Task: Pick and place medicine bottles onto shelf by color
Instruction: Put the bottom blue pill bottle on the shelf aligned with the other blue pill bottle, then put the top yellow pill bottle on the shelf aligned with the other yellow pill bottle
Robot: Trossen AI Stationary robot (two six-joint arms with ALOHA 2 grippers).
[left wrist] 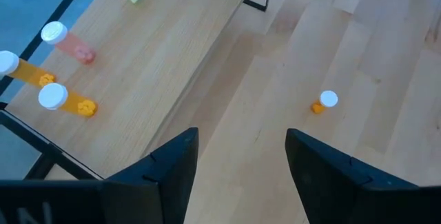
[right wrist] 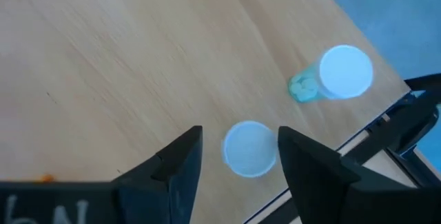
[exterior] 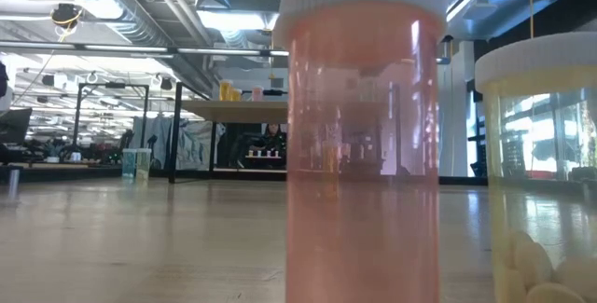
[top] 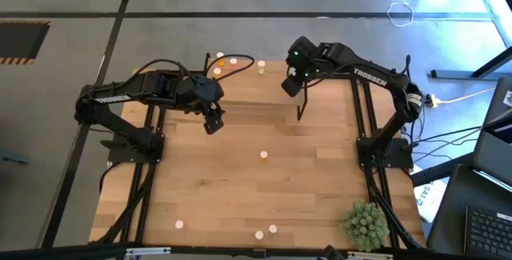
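Here the right gripper (right wrist: 238, 156) is seen over the far part of the shelf (right wrist: 124, 52), its two dark fingers spread apart with a white-capped bottle (right wrist: 249, 148) standing upright between them, released rather than pinched (whether the pads touch the cap cannot be told). Just beside it stands a pale green bottle (right wrist: 335, 76), round white cap on top and small greenish pills visible inside its clear body. The shelf top is a flat board of light wood with fine straight grain, carried on thin black metal legs.

The left gripper (left wrist: 241, 162) is held above the table (top: 264, 188), fingers parted and nothing between them. Beyond it, on the shelf's other end, three bottles are seen: one red-pink bottle (left wrist: 67, 41) and two orange bottles (left wrist: 65, 100), each a clear cylinder with a white cap and, in the orange ones, pills gathered at the bottom. A further orange bottle (left wrist: 324, 103) stands alone on the tabletop, well apart from the shelf.

In the low view, a red-pink bottle (exterior: 362, 135) fills the middle, translucent and smooth under a ribbed white cap, and a pale yellow bottle (exterior: 541, 172) beside it is seen to hold pale oblong pills. A spiky green plant ball (top: 366, 225) rests at the table's near right corner.
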